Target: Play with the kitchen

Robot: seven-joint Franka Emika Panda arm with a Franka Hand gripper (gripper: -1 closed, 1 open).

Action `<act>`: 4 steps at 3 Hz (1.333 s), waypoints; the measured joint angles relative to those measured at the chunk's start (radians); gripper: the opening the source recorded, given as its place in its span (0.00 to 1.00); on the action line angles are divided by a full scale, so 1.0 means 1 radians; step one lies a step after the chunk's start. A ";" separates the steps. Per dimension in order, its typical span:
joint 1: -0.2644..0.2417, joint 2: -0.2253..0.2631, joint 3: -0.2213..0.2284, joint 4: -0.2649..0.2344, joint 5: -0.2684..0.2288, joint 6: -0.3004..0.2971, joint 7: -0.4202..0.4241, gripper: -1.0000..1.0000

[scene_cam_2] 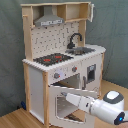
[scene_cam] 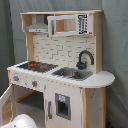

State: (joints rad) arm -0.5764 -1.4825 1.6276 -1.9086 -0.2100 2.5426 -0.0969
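At the centre of both exterior views stands the kitchen (scene_cam: 57, 70) (scene_cam_2: 62, 60), tall, white and light wood, set on a wooden floor (scene_cam_2: 12, 119) against a grey-green curtain (scene_cam: 116, 45). Up top in the first exterior view sits the grey hood (scene_cam: 37, 26), and beside it, toward the first exterior view's right, a white microwave (scene_cam: 70, 24) with a window. Below runs the counter: the black stovetop (scene_cam: 36, 65) with its red rings, then the sink (scene_cam: 72, 73) with the black faucet (scene_cam: 85, 59) curving over it. Knobs (scene_cam: 34, 83) dot the front panel under the stove. In the second exterior view the lower oven door (scene_cam_2: 67, 102) is swung open, and there's the arm (scene_cam_2: 107, 106), white and rounded, coming in from the second exterior view's lower right, its narrow front end reaching to the gripper (scene_cam_2: 69, 97), right at that open door. The fingers themselves I cannot tell — released or clenched, it just doesn't show. In the first exterior view only a white rounded part of the arm (scene_cam: 20, 121) peeks up at the bottom edge, below the open cupboard space under the stove.
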 joint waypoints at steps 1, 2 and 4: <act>-0.006 0.000 0.034 -0.001 0.000 0.010 0.105 1.00; -0.007 0.000 0.054 -0.006 0.000 0.011 0.205 1.00; 0.004 0.000 0.068 -0.048 0.001 0.010 0.426 1.00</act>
State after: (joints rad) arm -0.5729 -1.4823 1.6958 -1.9561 -0.2092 2.5530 0.3293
